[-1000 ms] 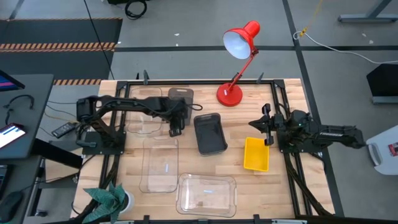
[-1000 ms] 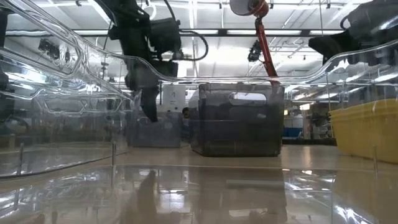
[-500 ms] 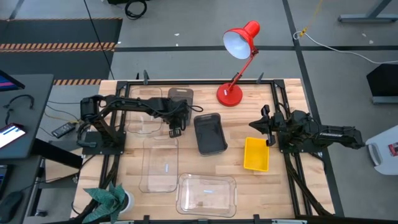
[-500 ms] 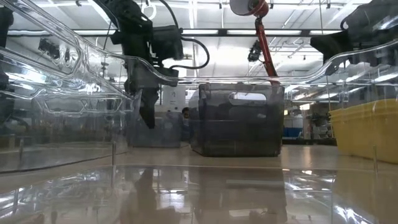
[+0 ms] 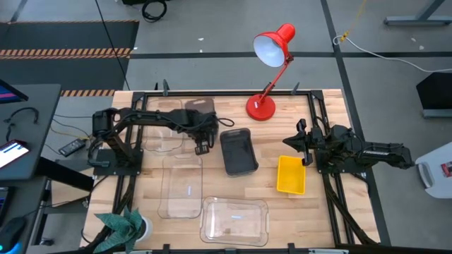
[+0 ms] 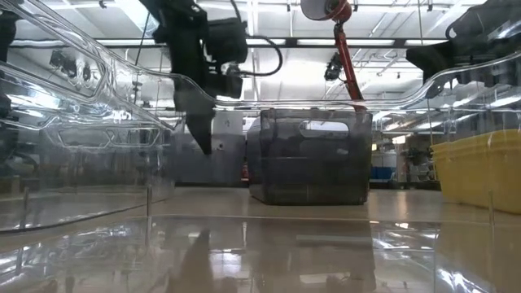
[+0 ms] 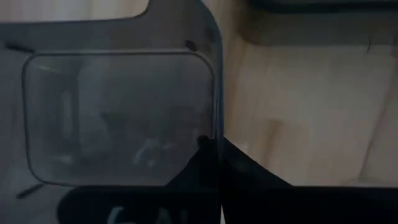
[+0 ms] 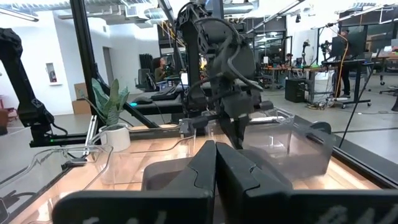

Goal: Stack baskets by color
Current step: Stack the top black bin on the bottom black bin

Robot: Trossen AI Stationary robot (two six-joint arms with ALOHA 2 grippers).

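A small dark grey basket (image 5: 200, 107) sits at the far middle of the table, and my left gripper (image 5: 202, 147) is shut on its near end. In the left wrist view its floor (image 7: 118, 118) shows beside my fingers. A larger dark grey basket (image 5: 238, 150) stands to its right on the table. A yellow basket (image 5: 291, 174) rests farther right. My right gripper (image 5: 304, 148) hangs shut and level beside the yellow basket, touching nothing. My left gripper pinches the small grey basket's near end wall (image 7: 217, 124), one finger inside the basket and one outside. The fingers come from above, slanting steeply down, and stand across the rim. Whether the basket's underside is clear of the table I cannot tell.
Clear baskets lie at the left (image 5: 164, 130), the near middle (image 5: 181, 185) and the near edge (image 5: 235, 219). A red desk lamp (image 5: 263, 106) stands at the far edge. A potted plant (image 5: 123, 226) is at the near left corner. Bare wood shows between the grey and yellow baskets.
My left gripper has shut on the small grey basket's near end wall. The basket has shifted a little toward the table's left and shows taller in the low view than before. My right arm has kept still.
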